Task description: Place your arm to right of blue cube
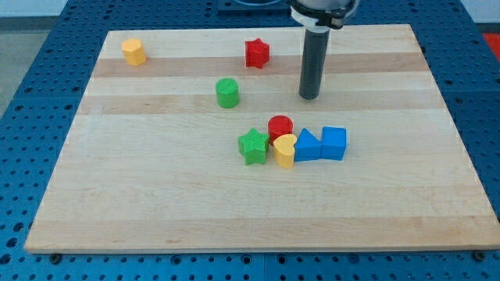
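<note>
The blue cube point(333, 144) sits on the wooden board point(156, 211) right of centre, at the right end of a tight cluster. Touching its left side is a blue triangular block point(307, 146), then a yellow heart block point(284, 151), a red cylinder point(280, 126) behind it, and a green star block point(253, 146). My tip point(309, 97) rests on the board above the cluster, up and slightly left of the blue cube, apart from every block.
A green cylinder point(227, 93) stands left of my tip. A red star block point(257, 53) lies near the view's top centre. A yellow block point(134, 51) sits at the top left corner. A blue perforated table surrounds the board.
</note>
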### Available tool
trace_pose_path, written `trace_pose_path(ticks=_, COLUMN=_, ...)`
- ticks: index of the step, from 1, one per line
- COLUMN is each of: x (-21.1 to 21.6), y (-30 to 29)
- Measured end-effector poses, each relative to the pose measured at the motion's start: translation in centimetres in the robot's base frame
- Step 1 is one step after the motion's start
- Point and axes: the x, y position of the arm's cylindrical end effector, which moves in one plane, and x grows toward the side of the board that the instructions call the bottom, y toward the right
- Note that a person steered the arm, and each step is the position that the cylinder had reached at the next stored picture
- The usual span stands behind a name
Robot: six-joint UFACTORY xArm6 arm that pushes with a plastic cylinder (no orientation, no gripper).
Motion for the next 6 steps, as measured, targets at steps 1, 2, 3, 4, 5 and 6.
trace_pose_path(ticks=1, x=0.9, y=1.4)
trace_pose_path(ticks=2, x=2.5, y=3.1)
trace_pose_path(ticks=3, x=4.3, y=4.9)
trace_pose_path(ticks=4, x=6.1, y=6.7)
trace_pose_path(ticks=5, x=7.7, y=8.6)
trace_pose_path(ticks=6, x=9.4, y=9.6)
